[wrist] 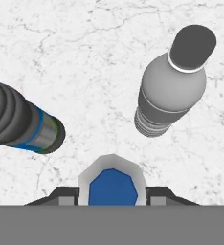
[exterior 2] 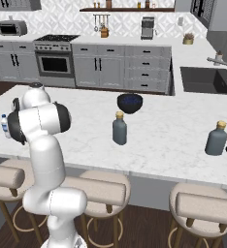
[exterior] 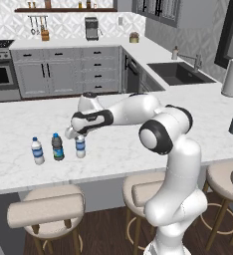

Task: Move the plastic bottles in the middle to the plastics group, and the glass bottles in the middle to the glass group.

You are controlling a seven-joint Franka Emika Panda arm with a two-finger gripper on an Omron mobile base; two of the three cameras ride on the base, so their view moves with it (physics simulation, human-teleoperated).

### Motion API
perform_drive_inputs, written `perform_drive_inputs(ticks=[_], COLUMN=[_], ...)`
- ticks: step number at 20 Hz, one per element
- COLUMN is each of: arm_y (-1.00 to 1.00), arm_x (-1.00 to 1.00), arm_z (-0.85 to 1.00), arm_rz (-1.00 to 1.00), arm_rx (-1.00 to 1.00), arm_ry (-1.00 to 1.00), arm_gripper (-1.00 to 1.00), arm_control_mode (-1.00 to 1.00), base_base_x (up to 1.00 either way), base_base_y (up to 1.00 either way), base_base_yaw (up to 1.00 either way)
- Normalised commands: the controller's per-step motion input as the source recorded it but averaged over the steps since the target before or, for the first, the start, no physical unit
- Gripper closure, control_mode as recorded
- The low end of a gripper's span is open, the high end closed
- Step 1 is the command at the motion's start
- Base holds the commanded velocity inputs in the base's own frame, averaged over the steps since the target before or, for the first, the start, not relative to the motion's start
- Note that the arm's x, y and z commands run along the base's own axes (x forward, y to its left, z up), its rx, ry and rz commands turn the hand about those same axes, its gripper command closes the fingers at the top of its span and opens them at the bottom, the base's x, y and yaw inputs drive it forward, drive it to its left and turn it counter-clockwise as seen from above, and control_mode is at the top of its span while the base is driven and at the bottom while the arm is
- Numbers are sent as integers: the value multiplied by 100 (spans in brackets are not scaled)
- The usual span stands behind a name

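The hand (wrist: 112, 194) is clenched on the blue-capped bottle (wrist: 112, 184), upright on the table (exterior: 19, 124) beside three more slim bottles, four in all. It looks light, stiff and slippery, best held below the cap. One grey-teal glass bottle (exterior 2: 119, 129) stands mid-table.

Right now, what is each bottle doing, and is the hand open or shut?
hand: shut on the blue-capped bottle
blue-capped bottle: upright, cap on, gripped by the hand
dark bottle: upright, cap on, not touched
dark-grey-capped bottle: upright, cap on, not touched
grey-teal bottle: upright, stopper in, standing alone
slate-blue bottle: upright, stopper in, not touched
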Motion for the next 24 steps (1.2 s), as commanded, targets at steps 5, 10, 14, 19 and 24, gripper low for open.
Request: perform_drive_inputs(ticks=[5,10,14,19,24], arm_y=[1,10,11,5,0], arm_x=[0,20,4,0,0], arm_z=[-11,0,0,0,0], arm_rz=[0,0,0,0,0], arm_rx=[0,0,0,0,0], arm_ry=[0,-4,-1,0,0], arm_gripper=[100,100,100,-100,-100], arm_control_mode=[-100,-100,-100,-100,-100], base_base_x=[0,0,0,0,0], base_base_y=[0,0,0,0,0], base_base_yaw=[0,0,0,0,0])
